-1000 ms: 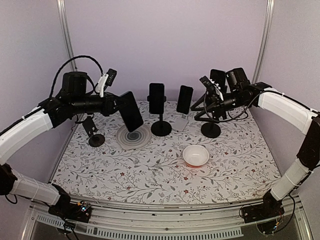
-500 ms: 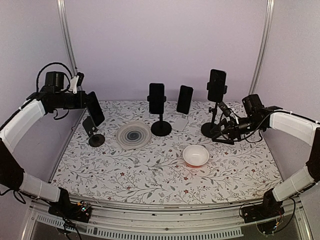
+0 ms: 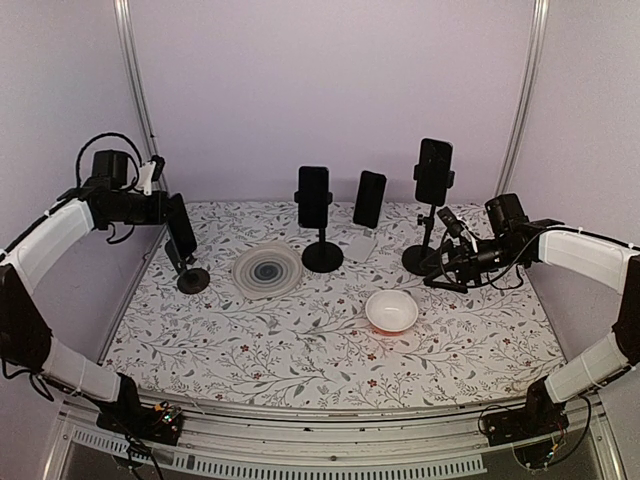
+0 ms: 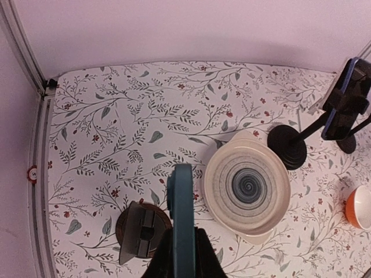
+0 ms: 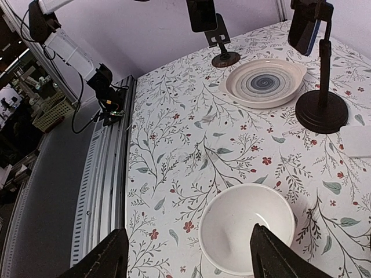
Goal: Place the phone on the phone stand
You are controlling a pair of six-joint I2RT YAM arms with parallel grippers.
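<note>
My left gripper [image 3: 170,212] is shut on a dark phone [image 3: 183,232] and holds it upright just above the small black phone stand [image 3: 190,272] at the far left. In the left wrist view the phone [image 4: 181,214] shows edge-on between the fingers, with the stand [image 4: 142,231] just to its left and below it. My left gripper [image 4: 181,258] grips the phone's upper end. My right gripper [image 3: 447,268] is open and empty, low beside the tall right stand. In the right wrist view my right gripper [image 5: 191,260] hangs over a white bowl [image 5: 246,234].
Three other phones sit on stands at the back: middle [image 3: 313,197], white stand [image 3: 369,198], tall right stand [image 3: 433,172]. A spiral-patterned plate [image 3: 267,271] lies right of the small stand. The white bowl [image 3: 391,311] sits mid-table. Side rails border the table.
My left arm swung left with the phone, from over the plate to over the small stand, then lowered slightly. My right arm moved away from the tall right stand's phone and dropped low.
</note>
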